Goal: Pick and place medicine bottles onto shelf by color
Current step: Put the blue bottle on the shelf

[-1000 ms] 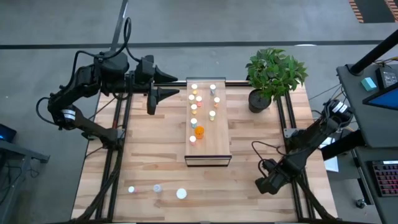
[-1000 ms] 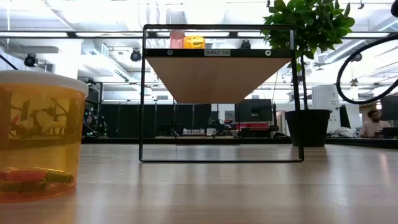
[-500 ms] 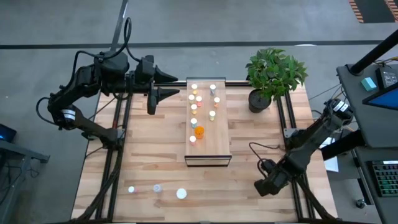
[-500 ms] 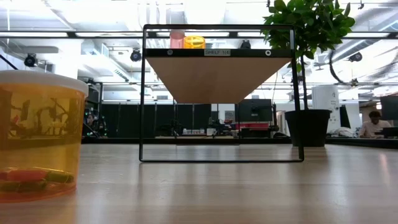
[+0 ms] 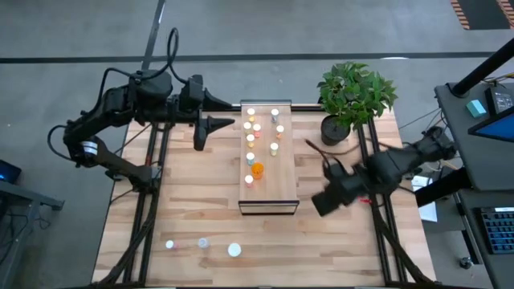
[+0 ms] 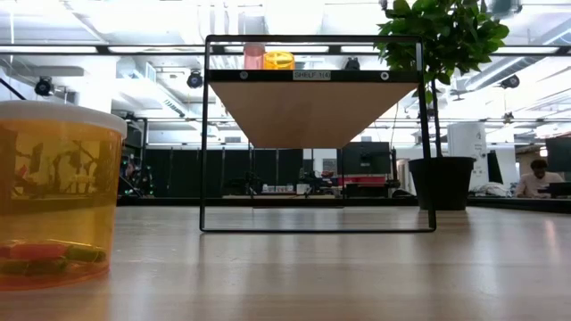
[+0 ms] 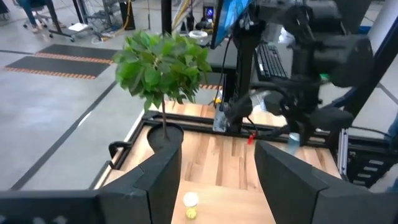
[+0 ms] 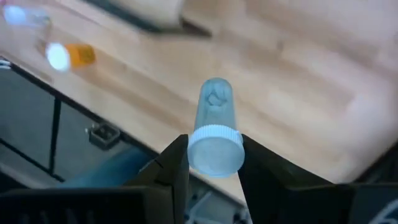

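1. Looking down, high view: right gripper (image 5: pixel 321 202) over the table just right of the shelf (image 5: pixel 269 172); left gripper (image 5: pixel 217 112) parked at the shelf's far-left corner. Bottles on the shelf, three more near the front-left table edge (image 5: pixel 201 246).
2. Low view: shelf on dark frame, orange bottle (image 6: pixel 278 60) on top; big orange bottle (image 6: pixel 55 192) close up.
3. Left wrist: fingers spread, gripping nothing; potted plant (image 7: pixel 163 68) ahead.
4. Right wrist: fingers clamped on a pale blue bottle (image 8: pixel 215 127), white cap toward camera.

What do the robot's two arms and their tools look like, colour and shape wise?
Both arms are black and jointed, with black cables looping off them. The left arm has a white band near its base. The left tool ends in two dark tapered fingers; the right tool is a blocky dark head.
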You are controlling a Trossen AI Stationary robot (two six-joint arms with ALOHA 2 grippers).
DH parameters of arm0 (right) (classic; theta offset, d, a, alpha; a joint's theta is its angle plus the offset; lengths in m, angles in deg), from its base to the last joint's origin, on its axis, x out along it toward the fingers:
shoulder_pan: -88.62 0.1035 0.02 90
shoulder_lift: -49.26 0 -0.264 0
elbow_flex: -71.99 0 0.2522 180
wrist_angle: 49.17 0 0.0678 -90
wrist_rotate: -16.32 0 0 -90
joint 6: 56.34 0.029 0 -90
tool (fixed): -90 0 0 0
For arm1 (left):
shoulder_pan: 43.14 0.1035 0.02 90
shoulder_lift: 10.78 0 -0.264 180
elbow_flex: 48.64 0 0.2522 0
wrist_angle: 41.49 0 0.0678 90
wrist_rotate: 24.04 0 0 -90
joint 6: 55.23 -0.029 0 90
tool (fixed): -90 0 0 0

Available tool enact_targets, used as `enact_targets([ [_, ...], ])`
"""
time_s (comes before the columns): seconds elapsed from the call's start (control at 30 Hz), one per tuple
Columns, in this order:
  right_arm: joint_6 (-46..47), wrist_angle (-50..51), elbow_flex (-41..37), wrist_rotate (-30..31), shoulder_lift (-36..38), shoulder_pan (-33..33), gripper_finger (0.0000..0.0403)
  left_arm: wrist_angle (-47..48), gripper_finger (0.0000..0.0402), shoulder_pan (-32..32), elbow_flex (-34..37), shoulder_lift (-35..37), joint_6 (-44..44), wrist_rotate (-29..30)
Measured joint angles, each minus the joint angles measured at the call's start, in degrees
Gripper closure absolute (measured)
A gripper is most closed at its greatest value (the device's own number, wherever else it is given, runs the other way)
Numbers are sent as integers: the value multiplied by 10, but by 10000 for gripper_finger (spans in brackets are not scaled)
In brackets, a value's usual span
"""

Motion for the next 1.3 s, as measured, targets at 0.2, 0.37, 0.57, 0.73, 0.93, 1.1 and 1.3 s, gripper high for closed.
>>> enact_targets([
  [0.2,-164,35,96,0,-57,-113,295,-16,214,-5,20,0,0,0],
  [0.37,-276,67,162,-3,-111,-183,296,-16,214,-7,21,1,0,0],
  [0.57,-392,87,221,-6,-179,-245,296,-16,214,-7,21,13,-4,0],
  [0.73,-477,108,269,-25,-240,-297,296,-16,214,-7,21,22,-15,0],
  [0.93,-535,132,319,-29,-295,-335,296,-18,214,-6,21,30,-15,0],
  [1.1,-558,132,349,-40,-324,-350,296,-18,214,-6,21,30,-15,0],
  [1.3,-557,132,343,-69,-317,-343,296,-18,214,-6,21,30,-15,0],
])
